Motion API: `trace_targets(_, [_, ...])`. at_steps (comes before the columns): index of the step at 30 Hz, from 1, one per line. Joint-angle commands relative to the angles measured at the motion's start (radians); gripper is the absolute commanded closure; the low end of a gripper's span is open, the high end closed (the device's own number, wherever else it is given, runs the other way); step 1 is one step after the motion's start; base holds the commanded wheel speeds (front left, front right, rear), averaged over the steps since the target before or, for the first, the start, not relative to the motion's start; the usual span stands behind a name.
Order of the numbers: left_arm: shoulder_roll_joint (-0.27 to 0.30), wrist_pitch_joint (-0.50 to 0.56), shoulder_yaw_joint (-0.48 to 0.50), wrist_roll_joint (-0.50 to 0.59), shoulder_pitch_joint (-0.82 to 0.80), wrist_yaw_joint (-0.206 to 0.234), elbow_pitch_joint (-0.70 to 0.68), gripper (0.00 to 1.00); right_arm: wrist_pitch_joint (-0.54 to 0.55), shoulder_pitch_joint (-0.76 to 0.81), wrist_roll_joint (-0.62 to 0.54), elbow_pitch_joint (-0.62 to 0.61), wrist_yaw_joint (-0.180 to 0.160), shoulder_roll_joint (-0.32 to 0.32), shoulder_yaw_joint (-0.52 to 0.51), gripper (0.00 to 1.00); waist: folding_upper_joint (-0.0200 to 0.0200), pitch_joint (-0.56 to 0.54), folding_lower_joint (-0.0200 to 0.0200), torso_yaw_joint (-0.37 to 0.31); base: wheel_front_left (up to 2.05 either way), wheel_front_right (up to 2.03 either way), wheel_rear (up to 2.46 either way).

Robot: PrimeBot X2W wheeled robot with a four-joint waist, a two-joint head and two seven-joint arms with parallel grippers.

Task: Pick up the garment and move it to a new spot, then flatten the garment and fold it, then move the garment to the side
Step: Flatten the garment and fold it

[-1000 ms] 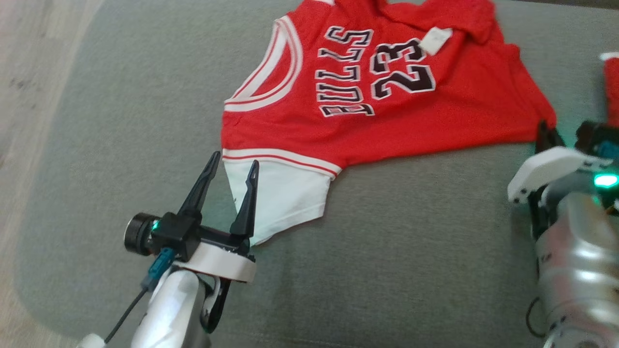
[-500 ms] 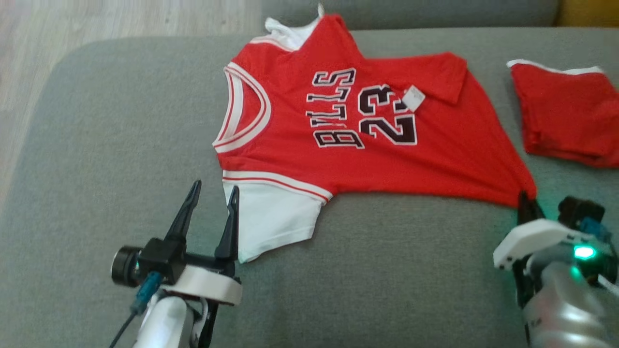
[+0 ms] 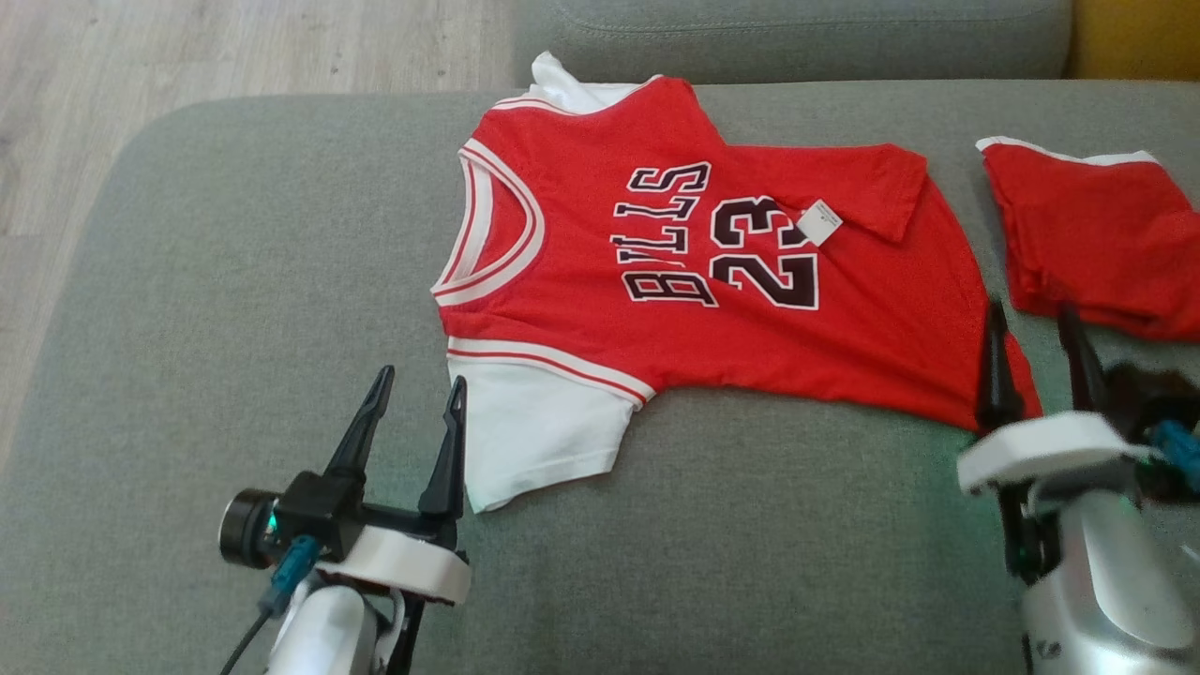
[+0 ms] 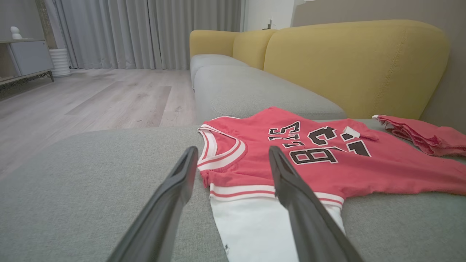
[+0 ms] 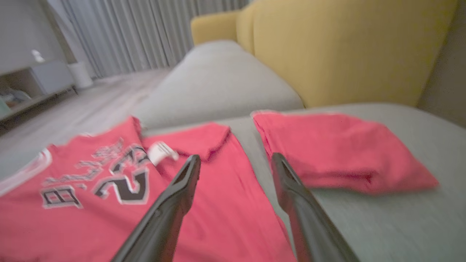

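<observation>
- While the garment (image 3: pixel 750 319), a red jersey, is laid print-up & mostly flat on the grey sofa seat (image 3: pixel 234 281), ctr to upper ctr of the head frame, its neck opening is turned to frame left & its hem to frame right.
- One white sleeve (image 3: pixel 534 431) is spread at lower ctr-left; the hem's upper corner is folded over.
- Beside the "23" print a white tag (image 3: pixel 820 222) is seen.
- At lower left the L end effector (image 3: pixel 421 377) is held w/ fingers moderately wide, nothing gripped; its inner finger is seen right at the sleeve's edge, contact can't be told.
- At lower right the R end effector (image 3: pixel 1031 307) is likewise spread & empty; one finger is seen over the hem's lower corner, the other over bare seat btwn the garment & a folded red cloth (image 3: pixel 1097 234).
- That cloth is set at upper right, apart from the garment.
- Across the L wrist frame's upper part a yellow backrest (image 4: pixel 356 65) & wood floor (image 4: pixel 91 94) are seen.
</observation>
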Motion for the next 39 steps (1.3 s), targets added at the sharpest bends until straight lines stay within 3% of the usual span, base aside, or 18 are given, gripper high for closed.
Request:
trace_targets(1, [0.006, -0.01, 0.031, 0.012, -0.035, -0.006, -0.025, 0.0, -0.014, 0.001, 0.03, -0.106, -0.002, -0.003, 0.067, 0.0, 0.0, 0.003, 0.0, 0.003, 0.0, 0.0, 0.0])
trace_targets(5, [0.006, -0.01, 0.014, 0.02, -0.057, -0.015, 0.014, 0.0, -0.014, 0.092, 0.087, -0.287, -0.002, -0.003, 0.147, 0.0, 0.0, 0.023, 0.0, 0.008, 0.0, 0.0, 0.0])
trace_targets(10, [0.006, 0.017, -0.012, 0.009, -0.098, -0.029, 0.109, 0.0, -0.014, 0.16, 0.12, -0.382, -0.002, -0.003, 0.189, 0.0, 0.0, 0.059, 0.0, -0.004, 0.0, 0.0, 0.0])
trace_targets(16, [0.005, 0.092, -0.045, -0.015, -0.116, -0.039, 0.203, 0.0, -0.014, 0.176, 0.121, -0.41, -0.002, -0.003, 0.185, 0.0, 0.0, 0.08, 0.0, -0.012, 0.0, 0.0, 0.0])
trace_targets(22, [0.007, 0.144, -0.048, -0.02, -0.128, -0.02, 0.254, 0.0, -0.014, 0.177, 0.123, -0.409, -0.002, -0.003, 0.177, 0.0, 0.0, 0.083, 0.0, -0.013, 0.0, 0.0, 0.0])
trace_targets(29, [0.013, 0.25, -0.082, -0.053, -0.123, -0.04, 0.286, 0.0, -0.014, 0.177, 0.126, -0.398, -0.002, -0.003, 0.181, 0.0, 0.0, 0.081, 0.0, -0.009, 0.0, 0.0, 0.0])
trace_targets(30, [0.013, 0.26, -0.087, -0.062, -0.122, -0.043, 0.284, 0.04, -0.014, 0.177, 0.126, -0.396, -0.002, -0.003, 0.181, 0.0, 0.0, 0.081, 0.0, -0.009, 0.0, 0.0, 0.0])
trace_targets(31, [0.013, 0.271, -0.092, -0.073, -0.119, -0.046, 0.281, 0.47, -0.014, 0.176, 0.126, -0.394, -0.002, -0.003, 0.182, 0.0, 0.0, 0.08, 0.0, -0.009, 0.0, 0.0, 0.0])
trace_targets(32, [0.012, 0.291, -0.109, -0.094, -0.113, -0.051, 0.27, 1.0, -0.014, 0.175, 0.127, -0.388, -0.002, -0.003, 0.181, 0.0, 0.0, 0.079, 0.0, -0.01, 0.0, 0.0, 0.0])
trace_targets(39, [0.032, 0.267, -0.13, -0.139, -0.106, -0.056, 0.206, 1.0, -0.014, 0.176, 0.106, -0.327, -0.002, -0.003, 0.153, 0.0, 0.0, 0.064, 0.0, -0.013, 0.0, 0.0, 0.0])
